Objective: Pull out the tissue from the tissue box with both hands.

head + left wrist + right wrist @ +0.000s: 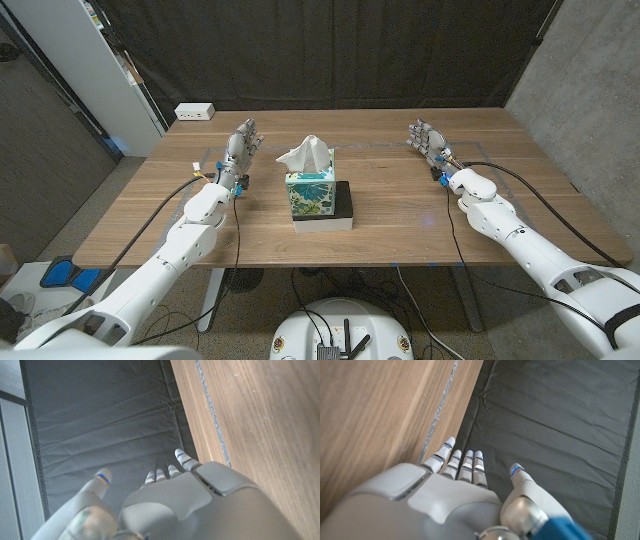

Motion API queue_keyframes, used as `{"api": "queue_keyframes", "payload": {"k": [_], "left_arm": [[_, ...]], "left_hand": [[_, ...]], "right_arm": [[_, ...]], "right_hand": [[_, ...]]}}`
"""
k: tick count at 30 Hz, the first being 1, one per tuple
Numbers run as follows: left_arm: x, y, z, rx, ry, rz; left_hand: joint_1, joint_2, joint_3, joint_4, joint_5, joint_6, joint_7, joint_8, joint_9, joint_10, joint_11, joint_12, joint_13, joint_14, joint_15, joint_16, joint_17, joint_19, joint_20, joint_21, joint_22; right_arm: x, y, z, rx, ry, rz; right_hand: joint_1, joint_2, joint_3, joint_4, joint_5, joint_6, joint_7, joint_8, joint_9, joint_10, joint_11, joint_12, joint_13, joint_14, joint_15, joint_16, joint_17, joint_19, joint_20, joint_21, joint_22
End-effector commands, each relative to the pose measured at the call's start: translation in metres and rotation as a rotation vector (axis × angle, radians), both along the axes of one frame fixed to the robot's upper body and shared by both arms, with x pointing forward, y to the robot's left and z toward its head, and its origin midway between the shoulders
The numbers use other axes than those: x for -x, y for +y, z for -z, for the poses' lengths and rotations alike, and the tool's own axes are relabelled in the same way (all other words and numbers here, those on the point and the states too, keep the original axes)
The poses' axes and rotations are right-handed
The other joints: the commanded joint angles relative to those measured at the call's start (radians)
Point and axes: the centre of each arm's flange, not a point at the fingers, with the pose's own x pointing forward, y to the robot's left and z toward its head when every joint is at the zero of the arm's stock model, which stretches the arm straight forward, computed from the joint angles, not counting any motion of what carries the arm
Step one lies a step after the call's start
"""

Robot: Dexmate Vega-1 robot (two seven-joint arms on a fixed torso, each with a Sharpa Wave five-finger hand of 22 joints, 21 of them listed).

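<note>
A tissue box (310, 194) with a green and white leaf print stands near the table's middle, on a flat black and white base (343, 211). A white tissue (306, 155) sticks up out of its top. My left hand (243, 144) is open to the left of the box, a hand's width away, fingers reaching toward the far edge. My right hand (426, 138) is open well to the right of the box, holding nothing. The left wrist view has my left hand (180, 505) with fingers straight; the right wrist view has my right hand (445, 495) the same way.
The wooden table (400, 230) has a strip of tape (375, 142) across its far part. A white power strip (195, 112) lies at the far left corner. A dark curtain (330, 50) hangs behind the table.
</note>
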Motion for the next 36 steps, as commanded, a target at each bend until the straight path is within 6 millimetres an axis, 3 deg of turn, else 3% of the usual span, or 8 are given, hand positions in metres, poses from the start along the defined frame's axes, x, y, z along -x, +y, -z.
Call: {"api": "queue_keyframes", "payload": {"k": [1,3,5,7,13,17,36], "left_arm": [[0.002,0.012,-0.011,-0.201,-0.083,-0.189],[0.003,0.013,-0.013,-0.242,-0.093,-0.235],[0.006,0.013,-0.013,-0.280,-0.117,-0.292],[0.008,0.014,-0.015,-0.307,-0.129,-0.322],[0.015,0.012,-0.019,-0.421,-0.170,-0.452],[0.016,0.011,-0.020,-0.450,-0.179,-0.474],[0.017,0.014,-0.014,-0.436,-0.164,-0.442]], "left_hand": [[0.108,-0.102,-0.063,-0.112,0.046,-0.207,-0.011,0.000,0.013,-0.156,-0.009,-0.006,0.006,-0.098,-0.076,-0.001,0.006,-0.045,-0.059,-0.008,0.007],[0.147,-0.132,-0.110,-0.139,0.068,-0.330,0.018,-0.003,0.017,-0.223,-0.004,-0.004,0.009,-0.151,-0.060,0.001,0.007,-0.091,-0.057,-0.009,0.008],[0.158,-0.139,-0.125,-0.145,0.073,-0.361,0.040,-0.003,0.018,-0.240,0.002,-0.003,0.011,-0.165,-0.044,0.001,0.008,-0.103,-0.051,-0.009,0.007],[0.186,-0.149,-0.166,-0.156,0.087,-0.433,0.086,-0.004,0.018,-0.282,0.034,-0.003,0.013,-0.183,-0.014,0.004,0.009,-0.120,-0.026,-0.008,0.006],[0.227,-0.153,-0.241,-0.159,0.126,-0.520,0.126,-0.004,0.018,-0.366,0.071,-0.003,0.017,-0.251,0.016,0.001,0.011,-0.180,0.002,-0.014,0.006],[0.234,-0.152,-0.257,-0.159,0.133,-0.529,0.132,-0.004,0.018,-0.382,0.079,-0.003,0.018,-0.263,0.031,0.001,0.011,-0.190,0.016,-0.014,0.006],[0.248,-0.150,-0.289,-0.157,0.149,-0.517,0.123,0.004,0.018,-0.373,0.075,0.012,0.018,-0.260,0.027,0.009,0.011,-0.186,0.013,-0.005,0.007]], "right_arm": [[0.001,0.001,-0.003,0.008,-0.011,0.033],[0.001,0.000,-0.003,0.004,-0.012,0.037],[0.002,0.000,-0.002,0.005,-0.010,0.042],[0.002,0.000,-0.002,0.002,-0.009,0.045],[0.002,-0.001,0.000,-0.007,-0.010,0.057],[0.003,0.001,0.000,-0.006,-0.010,0.064],[0.003,0.006,-0.002,-0.002,-0.019,0.083]], "right_hand": [[0.003,0.005,0.006,-0.006,0.003,0.012,0.001,0.004,0.004,0.011,0.004,0.009,0.004,0.012,-0.033,-0.004,-0.001,0.009,0.001,-0.003,0.002],[0.003,0.002,0.005,-0.008,0.002,0.013,0.002,0.004,0.004,0.011,0.004,0.009,0.004,0.013,-0.031,-0.004,-0.003,0.010,0.003,-0.004,0.002],[0.002,-0.001,0.003,-0.010,0.002,0.015,0.005,0.005,0.004,0.013,0.006,0.009,0.004,0.014,-0.030,-0.004,-0.004,0.011,0.005,-0.004,0.002],[0.001,-0.003,0.001,-0.011,0.001,0.017,0.006,0.005,0.004,0.015,0.007,0.010,0.004,0.015,-0.029,-0.004,-0.005,0.012,0.007,-0.005,0.002],[-0.003,-0.011,-0.005,-0.013,0.000,0.021,0.010,0.006,0.004,0.019,0.012,0.011,0.004,0.021,-0.024,-0.004,-0.009,0.018,0.013,-0.007,0.002],[-0.007,-0.019,-0.010,-0.016,-0.001,0.027,0.015,0.008,0.004,0.024,0.017,0.011,0.004,0.026,-0.016,-0.004,-0.013,0.021,0.020,-0.009,0.002],[-0.010,-0.038,-0.022,-0.034,-0.003,0.031,0.022,0.007,0.004,0.029,0.023,0.010,0.004,0.031,-0.002,-0.009,-0.027,0.027,0.034,-0.018,0.003]]}}
